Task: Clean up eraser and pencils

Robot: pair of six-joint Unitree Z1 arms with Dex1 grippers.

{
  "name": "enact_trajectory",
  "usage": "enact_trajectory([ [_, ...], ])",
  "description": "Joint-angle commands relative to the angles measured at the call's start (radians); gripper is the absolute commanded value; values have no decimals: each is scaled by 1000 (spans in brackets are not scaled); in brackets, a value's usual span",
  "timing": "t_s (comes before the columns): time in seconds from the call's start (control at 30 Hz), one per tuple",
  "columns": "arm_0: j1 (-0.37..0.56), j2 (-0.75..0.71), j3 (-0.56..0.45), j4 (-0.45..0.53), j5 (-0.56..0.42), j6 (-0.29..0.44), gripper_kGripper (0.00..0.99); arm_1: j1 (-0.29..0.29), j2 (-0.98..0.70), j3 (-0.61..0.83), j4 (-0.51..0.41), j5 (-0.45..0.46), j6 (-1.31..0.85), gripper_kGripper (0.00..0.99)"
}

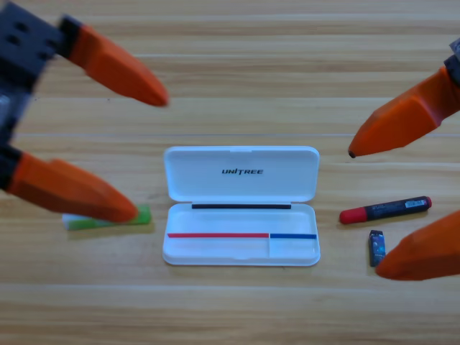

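Pencils (pixel 386 210) and eraser lie on the table (pixel 237 309), outside my open white case (pixel 241 208).
My left claw (pixel 140 154) gapes wide above the green-and-white pencil, gripping nothing; my right claw (pixel 366 212) spreads wide around the other pencil and the small dark eraser (pixel 376 247), empty too.

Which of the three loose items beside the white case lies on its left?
The green-and-white pencil, partly under the left gripper. The red-and-black pencil and small dark eraser lie right of the white case.
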Motion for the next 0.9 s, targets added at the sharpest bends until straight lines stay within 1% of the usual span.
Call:
enact_trajectory([
  [0.03, -97, 59, 3, -14, -10, -22, 950, 29, 46, 7, 15, -25, 7, 980],
  [0.23, -106, 57, 9, -11, -7, -34, 950, 26, 17, 7, 21, -33, 20, 980],
  [0.33, -106, 54, 12, -5, 0, -34, 950, 1, -21, 5, 36, -33, 38, 980],
  [0.43, -106, 48, 17, -2, 6, -34, 950, -51, -36, 2, 77, -39, 69, 980],
  [0.5, -106, 43, 19, 2, 13, -34, 950, -94, -27, 4, 105, -61, 122, 979],
  [0.57, -106, 37, 17, 9, 35, -39, 950, -123, 0, 5, 140, -85, 178, 979],
  [0.63, -106, 31, -4, 46, 82, -39, 950, -146, 29, 7, 179, -101, 222, 979],
  [0.67, -105, 30, -24, 74, 124, -39, 953, -154, 40, 12, 194, -127, 254, 979],
  [0.73, -105, 40, -70, 133, 216, -37, 963, -154, 59, 30, 203, -213, 313, 979],
  [0.77, -105, 50, -95, 163, 273, -42, 963, -154, 75, 38, 203, -269, 351, 979],
  [0.83, -99, 77, -150, 219, 398, -70, 962, -154, 112, 45, 209, -351, 403, 979],
  [0.87, -79, 94, -179, 248, 438, -76, 962, -154, 134, 45, 209, -397, 438, 979],
  [0.9, -40, 111, -208, 278, 454, -70, 960, -154, 155, 44, 209, -438, 481, 979],
])
